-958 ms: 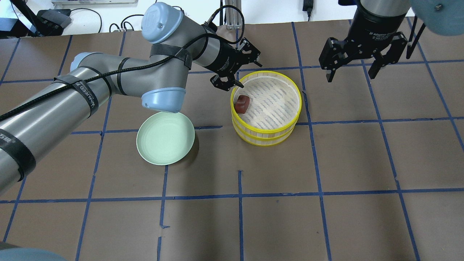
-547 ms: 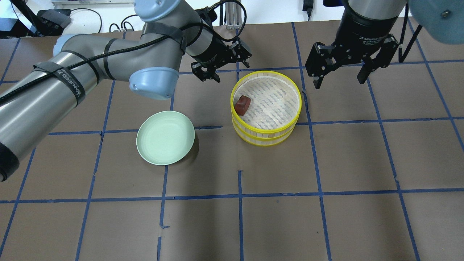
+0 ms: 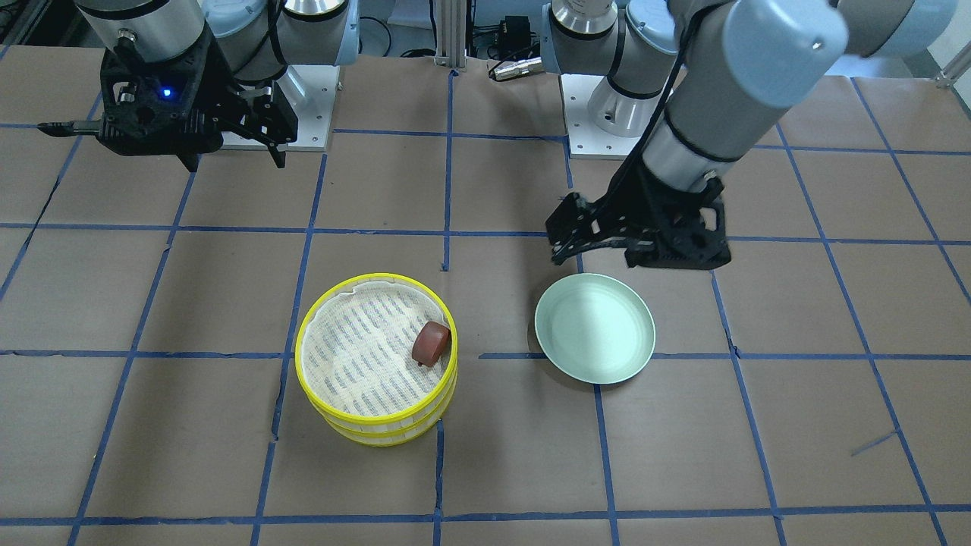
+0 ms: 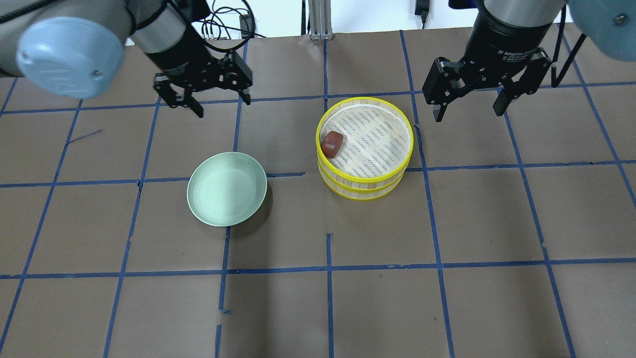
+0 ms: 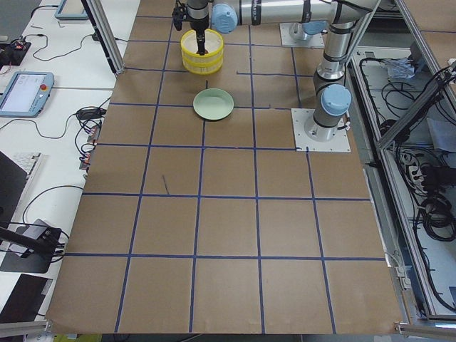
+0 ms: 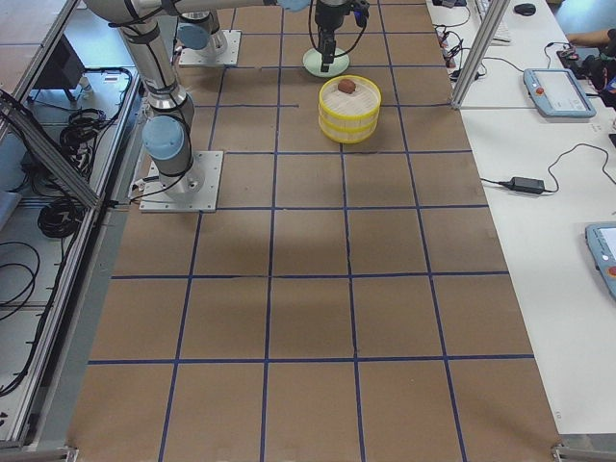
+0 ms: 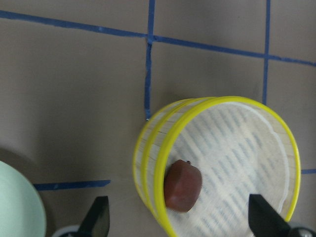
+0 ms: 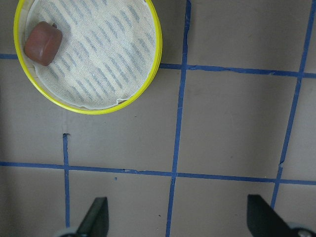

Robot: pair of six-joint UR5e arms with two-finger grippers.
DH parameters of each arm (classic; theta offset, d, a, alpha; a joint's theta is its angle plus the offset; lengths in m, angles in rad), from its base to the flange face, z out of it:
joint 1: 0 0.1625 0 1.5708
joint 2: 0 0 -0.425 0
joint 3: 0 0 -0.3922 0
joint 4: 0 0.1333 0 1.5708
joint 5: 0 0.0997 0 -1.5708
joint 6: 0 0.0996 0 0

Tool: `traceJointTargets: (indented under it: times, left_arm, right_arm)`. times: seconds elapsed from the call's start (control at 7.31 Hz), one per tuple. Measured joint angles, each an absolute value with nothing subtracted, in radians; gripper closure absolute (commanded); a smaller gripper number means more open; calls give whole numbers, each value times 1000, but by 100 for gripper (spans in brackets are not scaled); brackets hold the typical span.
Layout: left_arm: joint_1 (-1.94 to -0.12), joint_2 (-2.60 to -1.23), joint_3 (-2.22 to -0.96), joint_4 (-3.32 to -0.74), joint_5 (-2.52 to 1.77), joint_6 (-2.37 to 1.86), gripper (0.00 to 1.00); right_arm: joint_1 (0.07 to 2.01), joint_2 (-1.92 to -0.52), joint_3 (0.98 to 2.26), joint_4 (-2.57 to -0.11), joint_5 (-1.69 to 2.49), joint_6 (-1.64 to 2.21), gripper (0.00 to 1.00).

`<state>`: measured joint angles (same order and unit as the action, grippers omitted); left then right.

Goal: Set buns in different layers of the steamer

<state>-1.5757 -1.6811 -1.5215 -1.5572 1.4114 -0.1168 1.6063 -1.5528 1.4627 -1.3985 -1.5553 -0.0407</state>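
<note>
The steamer (image 4: 363, 187) is two yellow-rimmed trays stacked one on the other, at the table's middle back; it also shows in the front view (image 3: 377, 429). The reddish-brown bun (image 4: 332, 143) lies on the top tray's liner against its left rim, and shows in the front view (image 3: 430, 343), the left wrist view (image 7: 182, 187) and the right wrist view (image 8: 43, 43). The white bun is out of view. My left gripper (image 4: 222, 107) is open and empty, behind the plate and well left of the steamer. My right gripper (image 4: 468, 114) is open and empty, above the table just right of the steamer.
A pale green plate (image 4: 226, 189) lies empty to the left of the steamer, also in the front view (image 3: 595, 327). Brown table cover with a blue tape grid. Cables and a metal post stand at the back edge.
My left gripper has pulled back from the steamer's left rim and swung left, open throughout. My right gripper has shifted slightly left. The brown bun has stayed in the top tray.
</note>
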Motion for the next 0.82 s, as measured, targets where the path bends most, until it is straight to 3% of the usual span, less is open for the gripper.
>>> traceJointTargets:
  times: [0.27,0.82]
  left_arm:
    - [-1553,-1604,-1541,-1716,1499,-108,0]
    - [-1536,-1566,-1542,-1726,1576,-49,0]
  right_arm:
    - [1611,-1554,1463,-1403,-1554,-38,0]
    - [1613,-1554,1463,-1404,-1554,-37,0]
